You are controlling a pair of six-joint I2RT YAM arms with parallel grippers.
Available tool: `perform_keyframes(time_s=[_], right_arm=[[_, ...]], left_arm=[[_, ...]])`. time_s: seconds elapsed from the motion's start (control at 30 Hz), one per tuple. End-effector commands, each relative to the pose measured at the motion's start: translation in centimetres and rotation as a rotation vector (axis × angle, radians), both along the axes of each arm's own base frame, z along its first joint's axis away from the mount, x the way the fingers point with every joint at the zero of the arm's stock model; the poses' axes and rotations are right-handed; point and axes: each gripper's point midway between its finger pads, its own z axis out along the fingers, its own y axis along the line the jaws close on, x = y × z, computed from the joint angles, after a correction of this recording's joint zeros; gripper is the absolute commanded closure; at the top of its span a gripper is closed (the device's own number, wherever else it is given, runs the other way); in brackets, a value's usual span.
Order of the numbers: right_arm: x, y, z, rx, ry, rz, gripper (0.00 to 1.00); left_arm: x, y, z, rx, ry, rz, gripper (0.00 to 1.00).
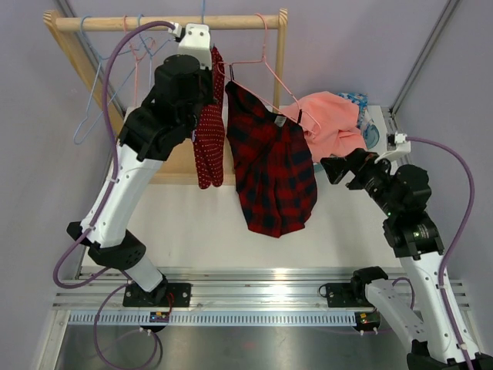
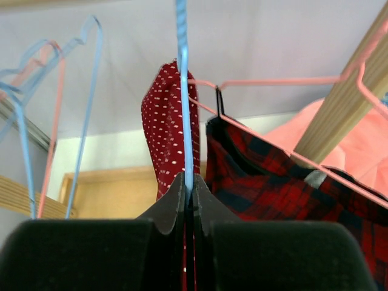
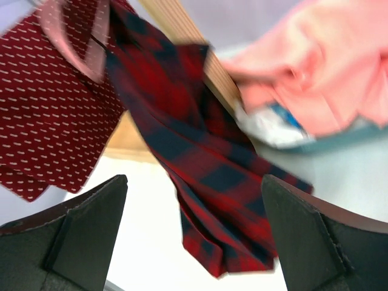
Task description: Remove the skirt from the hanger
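Where the right arm reaches in over the white table [image 1: 192, 231], the right gripper [image 3: 194, 182] has its two black fingers spread as wide as they go, w/ nothing between them. It points at the skirt [image 1: 273, 169], which is red w/ dark squares. The skirt hangs in the air just past the fingers and does not touch them. It hangs crooked, w/ its top left corner high and the rest drooping down to the right. A thin black loop over the pink hanger's wire holds up that high corner. A grey tag [image 1: 281, 119] shows at the skirt's top edge.

Just left of the skirt hangs a long red cloth w/ white dots [image 1: 209, 146]. Can't tell if the two touch. To the right, a pink cloth [image 1: 335, 119] lies in a heap at the back of the table. Sth blue and white pokes out behind it, can't tell what.

Farther back and higher up, the left gripper [image 2: 189, 182] is squeezed tight on the thin wire of a blue hanger [image 2: 182, 73], right in front of the dotted cloth. Both hangers hook over the wooden rail [image 1: 131, 23] at the top of the rack. More bare wire hangers [image 2: 86, 103], blue and pink, hang at the left end of the rail
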Motion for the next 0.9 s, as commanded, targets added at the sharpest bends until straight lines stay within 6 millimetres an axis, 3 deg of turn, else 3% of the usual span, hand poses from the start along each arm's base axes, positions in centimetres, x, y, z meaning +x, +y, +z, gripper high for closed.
perform_keyframes(time_s=[0.0,0.07,0.1,0.27,0.37,0.4,0.47,0.5,0.53,0.57,0.6,0.63,0.67,0.77,0.8,0.87], right_arm=[[-0.1,0.8,6.2,-0.027,-0.149,0.063,0.01],[-0.1,1.4,7.6,-0.038,-0.166,0.091,0.01],[-0.5,1.5,9.8,-0.036,-0.209,0.097,0.01],[-0.3,3.6,13.8,-0.055,-0.263,0.160,0.01],[-0.8,6.7,16.2,-0.042,-0.298,0.252,0.01],[-1.0,10.1,15.4,-0.048,-0.264,0.346,0.00],[-1.0,13.2,14.5,-0.117,-0.245,0.363,0.01],[-0.6,15.9,14.0,-0.188,-0.251,0.392,0.00],[-3.0,19.4,13.4,-0.217,-0.257,0.466,0.01],[-2.8,20.3,13.9,-0.235,-0.268,0.427,0.00],[-2.6,22.7,12.3,-0.271,-0.245,0.448,0.01],[-3.9,24.6,12.0,-0.268,-0.248,0.486,0.01],[-3.7,26.3,11.5,-0.262,-0.248,0.499,0.01],[-4.6,29.5,11.4,-0.230,-0.253,0.541,0.01],[-4.4,30.9,10.2,-0.248,-0.236,0.553,0.01],[-4.6,32.3,10.4,-0.235,-0.242,0.563,0.01]], left_arm=[[-2.4,3.1,7.8,-0.090,-0.184,0.052,1.00],[-2.8,3.8,8.4,-0.072,-0.199,0.060,1.00],[-3.0,4.0,8.5,-0.075,-0.203,0.065,1.00],[-4.5,5.3,9.3,-0.113,-0.225,0.070,1.00],[-5.2,5.2,9.2,-0.148,-0.215,0.047,1.00],[-5.4,5.1,9.2,-0.162,-0.214,0.038,1.00],[-5.4,4.2,8.5,-0.191,-0.192,0.000,1.00],[-5.4,4.0,8.0,-0.190,-0.176,-0.007,1.00],[-5.3,3.8,7.6,-0.195,-0.166,-0.004,1.00],[-5.4,3.8,7.1,-0.188,-0.152,-0.004,1.00],[-5.4,3.8,6.9,-0.190,-0.147,-0.001,1.00],[-5.6,3.7,6.8,-0.197,-0.144,-0.007,1.00],[-6.0,3.9,6.7,-0.202,-0.143,-0.010,1.00],[-6.7,4.0,6.5,-0.207,-0.135,-0.024,1.00],[-7.1,4.4,6.7,-0.214,-0.137,-0.022,1.00],[-7.5,4.7,6.6,-0.212,-0.133,-0.023,1.00]])
